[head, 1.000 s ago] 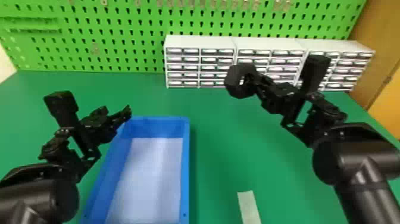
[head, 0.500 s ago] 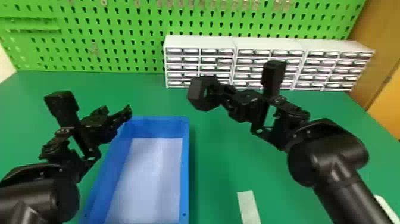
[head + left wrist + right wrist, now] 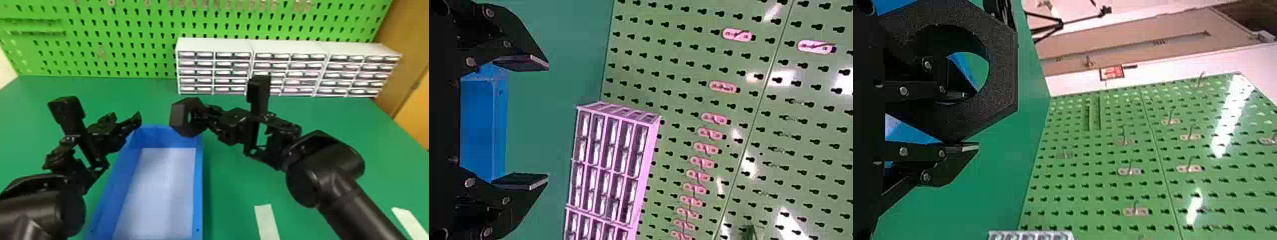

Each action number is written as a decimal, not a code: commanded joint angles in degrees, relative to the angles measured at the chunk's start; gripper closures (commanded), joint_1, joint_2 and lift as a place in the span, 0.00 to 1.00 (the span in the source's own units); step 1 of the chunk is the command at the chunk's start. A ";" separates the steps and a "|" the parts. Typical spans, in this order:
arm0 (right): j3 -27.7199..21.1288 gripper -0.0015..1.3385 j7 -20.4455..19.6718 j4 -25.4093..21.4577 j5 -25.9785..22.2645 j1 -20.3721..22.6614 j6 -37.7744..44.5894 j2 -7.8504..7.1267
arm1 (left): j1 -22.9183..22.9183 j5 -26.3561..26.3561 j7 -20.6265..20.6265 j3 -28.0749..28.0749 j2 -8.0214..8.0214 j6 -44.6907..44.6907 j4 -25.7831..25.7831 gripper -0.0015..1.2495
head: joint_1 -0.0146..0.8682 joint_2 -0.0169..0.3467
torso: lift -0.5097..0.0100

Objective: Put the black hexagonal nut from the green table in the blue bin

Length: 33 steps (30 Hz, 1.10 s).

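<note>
Holding nut (image 3: 181, 117), right gripper (image 3: 200, 117) near bin's rim (image 3: 199, 178)

The nut (image 3: 179, 118) is black, the bench (image 3: 229, 191) is green, and the bin (image 3: 198, 191) is blue. The wall board (image 3: 127, 22) is bright green (dark little holes all over!).

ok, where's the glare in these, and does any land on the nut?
Left wrist view: bright white patches on the pegboard; right wrist view: long streaks there too, while the nut looks matte; head view: soft sheen on the right arm.
</note>
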 commanded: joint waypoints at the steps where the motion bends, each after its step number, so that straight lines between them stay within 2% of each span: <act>1: 2.90 0.78 0.00 0.44 -1.47 -0.72 0.00 -0.11 | -0.04 -0.07 0.20 -0.07 0.00 0.00 0.00 0.36 | 0.80 0.07 | 0.79; 12: 7.65 0.78 -0.09 0.79 -3.76 -1.68 0.00 -0.55 | -0.12 -0.07 0.29 -0.16 0.00 0.00 0.09 0.36 | 0.80 0.07 | 0.79; 25: 8.53 0.78 -0.09 2.02 -4.11 -1.86 0.00 0.32 | -0.39 -0.16 0.38 -0.25 0.00 0.00 0.18 0.36 | 0.80 0.07 | 0.79; 33: 9.06 0.78 -0.09 2.38 -4.29 -2.12 0.00 0.32 | -0.39 -0.16 0.38 -0.33 0.00 0.00 0.18 0.36 | 0.80 0.07 | 0.79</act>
